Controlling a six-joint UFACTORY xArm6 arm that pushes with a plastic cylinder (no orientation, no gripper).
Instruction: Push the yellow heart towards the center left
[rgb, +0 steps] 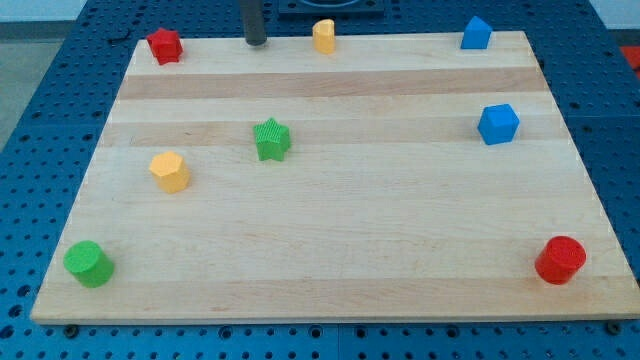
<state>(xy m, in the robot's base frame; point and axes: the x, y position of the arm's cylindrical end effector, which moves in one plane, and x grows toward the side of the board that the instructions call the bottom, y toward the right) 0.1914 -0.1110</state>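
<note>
A pale wooden board (330, 250) with lengthwise grain and faint plank seams lies on a dark blue perforated metal table (40, 110); small ribbed plastic blocks sit spread across it.

At the view's bottom left corner stands a green ribbed cylinder (88, 263); above it, at the centre left, rests a yellow-orange block with faceted, roughly hexagonal sides (170, 171); at the top left corner sits a red block of star-like or angular outline (164, 45), its exact shape hard to make out.

Further right, a green star-shaped block (272, 139) stands just right of and slightly above the yellow-orange one, the two apart; above it, at the board's top edge, a straight dark rod comes down, and my tip (256, 43) meets the wood between the red block and the yellow heart (324, 35); the tip is near the heart on its left side but not touching it; there are no jaws to spread or press, only the bare rod end, holding nothing.

The yellow heart, small and rounded, sits at the top edge a little left of centre.

At the view's right, a blue block with a peaked top (476, 33) stands at the top edge; below it rests a blue cube (498, 124); at the bottom right corner stands a red ribbed cylinder (560, 260).
</note>
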